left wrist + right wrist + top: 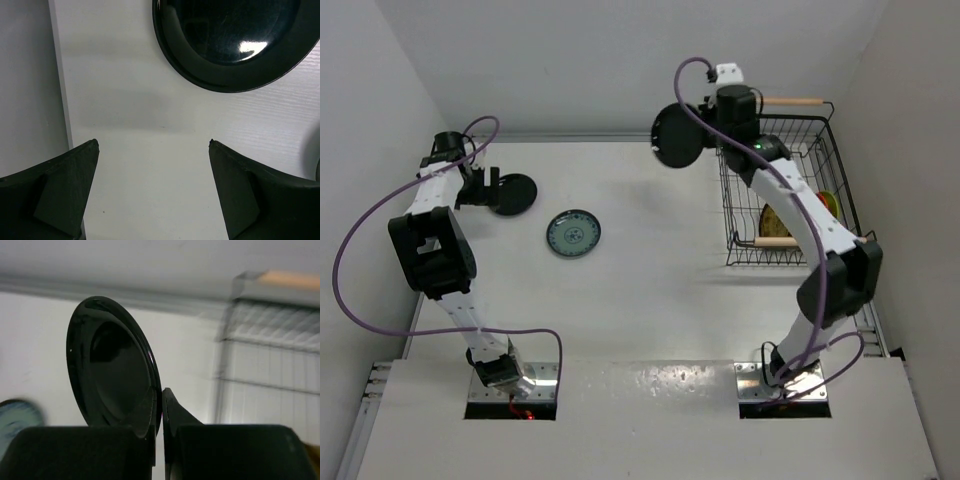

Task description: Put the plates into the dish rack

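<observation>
My right gripper [705,122] is shut on the rim of a glossy black plate [677,135], held tilted in the air left of the dish rack [832,160]; the plate also shows in the right wrist view [112,365], clamped at my gripper [160,407]. The rack holds a mustard-yellow plate [782,220] and an orange-red and green one [828,203]. My left gripper [480,187] is open and empty beside a second black plate [516,193], which lies flat ahead of the gripper [152,145] in the left wrist view [230,45]. A blue-grey patterned plate [573,232] lies mid-table.
The rack's wooden handles [790,101] sit at its far and near ends. Grey walls close in on the left, back and right. The left wall's foot [60,100] runs close beside my left gripper.
</observation>
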Robot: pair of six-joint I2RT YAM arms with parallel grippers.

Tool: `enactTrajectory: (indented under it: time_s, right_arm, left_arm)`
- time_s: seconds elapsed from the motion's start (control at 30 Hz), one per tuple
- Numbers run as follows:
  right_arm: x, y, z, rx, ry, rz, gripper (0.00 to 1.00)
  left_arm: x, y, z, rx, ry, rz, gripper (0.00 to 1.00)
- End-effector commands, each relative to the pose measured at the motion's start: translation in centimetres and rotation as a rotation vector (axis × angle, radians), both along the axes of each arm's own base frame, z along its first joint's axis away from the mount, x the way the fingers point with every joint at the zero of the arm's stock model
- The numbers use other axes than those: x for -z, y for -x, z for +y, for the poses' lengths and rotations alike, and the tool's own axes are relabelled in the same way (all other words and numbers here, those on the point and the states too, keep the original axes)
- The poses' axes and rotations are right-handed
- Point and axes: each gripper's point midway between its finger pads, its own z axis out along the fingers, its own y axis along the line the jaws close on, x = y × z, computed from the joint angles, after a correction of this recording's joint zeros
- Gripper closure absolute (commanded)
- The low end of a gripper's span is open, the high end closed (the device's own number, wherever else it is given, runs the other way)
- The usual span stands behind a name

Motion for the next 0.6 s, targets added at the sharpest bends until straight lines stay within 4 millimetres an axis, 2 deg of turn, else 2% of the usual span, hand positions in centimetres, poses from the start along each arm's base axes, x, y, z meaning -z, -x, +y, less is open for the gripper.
enactTrajectory:
  time_s: [0.0, 0.03, 0.07, 0.1, 0.13, 0.17, 0.2, 0.23, 0.3, 0.33, 0.37, 0.4, 0.57]
  right_arm:
    - [-2.6, 2.2, -10.2, 0.214, 0.504, 0.007, 1.00]
    - [-2.2, 3.1, -12.2, 0.258, 0.568, 0.052, 1.00]
    - [-3.2, 4.3, -15.2, 0.388, 0.660, 0.068, 1.00]
    - [-3.2, 5.1, -16.2, 0.398, 0.722, 0.087, 1.00]
    - [-2.6, 5.9, -18.1, 0.452, 0.769, 0.125, 1.00]
    - [-1.8, 6.6, -18.8, 0.464, 0.795, 0.152, 1.00]
    - [-2.4, 7.3, -19.5, 0.500, 0.780, 0.143, 1.00]
    - [-1.1, 8.1, -20.5, 0.512, 0.792, 0.183, 1.00]
    - [-0.8, 8.6, -20.8, 0.539, 0.720, 0.172, 1.00]
    - [0.8, 9.2, -20.9, 0.526, 0.726, 0.203, 1.00]
    - [1.4, 9.4, -21.3, 0.529, 0.716, 0.211, 1.00]
    - [2.3, 9.0, -20.9, 0.508, 0.677, 0.209, 1.00]
    - [8.7, 9.7, -20.9, 0.483, 0.621, 0.330, 1.00]
  left_arm:
    - [-2.5, -1.4, 0.5, -0.008, -0.010, -0.084, 0.04]
    - [-2.6, -1.6, 0.5, -0.003, -0.006, -0.096, 0.04]
    - [-3.0, -1.6, 0.5, -0.003, -0.010, -0.107, 0.04]
    - [-3.0, -1.7, 0.3, 0.003, -0.001, -0.109, 0.04]
    - [-3.4, -1.9, 0.4, 0.003, -0.004, -0.118, 0.04]
    - [-3.4, -1.9, 0.4, 0.003, -0.004, -0.118, 0.04]
    - [-3.4, -1.9, 0.4, 0.003, -0.004, -0.118, 0.04]
    - [-3.4, -1.9, 0.4, 0.003, -0.004, -0.118, 0.04]
    - [-3.4, -1.9, 0.4, 0.003, -0.004, -0.118, 0.04]
    - [-3.0, -1.7, 0.3, 0.003, -0.001, -0.110, 0.04]
    - [-3.0, -1.7, 0.3, 0.003, -0.001, -0.109, 0.04]
    - [-3.0, -1.8, 0.1, 0.009, 0.007, -0.112, 0.04]
    - [-3.0, -1.8, 0.0, 0.014, 0.015, -0.115, 0.04]
